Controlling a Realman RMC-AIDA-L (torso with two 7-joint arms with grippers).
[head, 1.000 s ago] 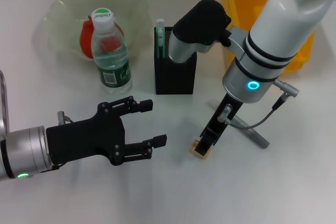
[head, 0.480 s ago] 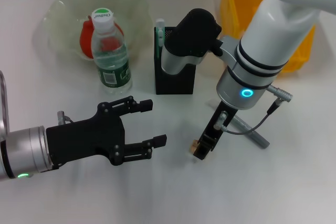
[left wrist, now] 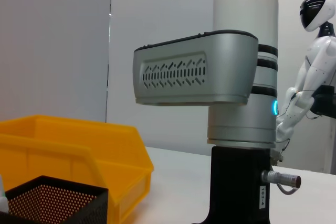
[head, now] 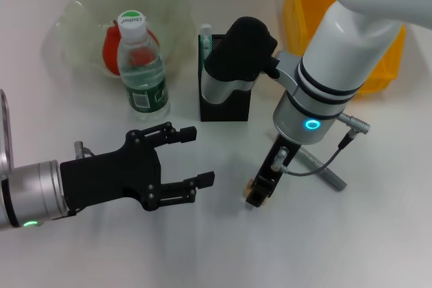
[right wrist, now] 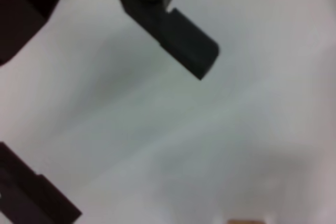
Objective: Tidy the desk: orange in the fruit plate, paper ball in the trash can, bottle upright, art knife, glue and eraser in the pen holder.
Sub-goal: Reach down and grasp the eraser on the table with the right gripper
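Note:
The orange [head: 111, 48] lies in the pale green fruit plate [head: 74, 5] at the back left. The bottle [head: 140, 69] stands upright in front of it. The black mesh pen holder [head: 226, 102] holds the mint-green art knife [head: 204, 45]. My right gripper [head: 260, 190] is down at the desk [head: 378, 247], open, its black fingers [right wrist: 181, 35] spread over bare white tabletop. The tan eraser [head: 250, 183] peeks out beside it and at the right wrist view's edge [right wrist: 245, 221]. The grey glue [head: 325, 172] lies just right of it. My left gripper [head: 192, 160] is open and empty. The paper ball is out of view.
The yellow trash can [head: 385, 72] stands at the back right, behind my right arm; it also shows in the left wrist view [left wrist: 79, 150] next to the pen holder [left wrist: 52, 203]. A cable loops from my right wrist over the glue.
My right arm has shifted slightly left and toward the front, bringing its gripper over the eraser so that less of it shows. The left arm has not moved.

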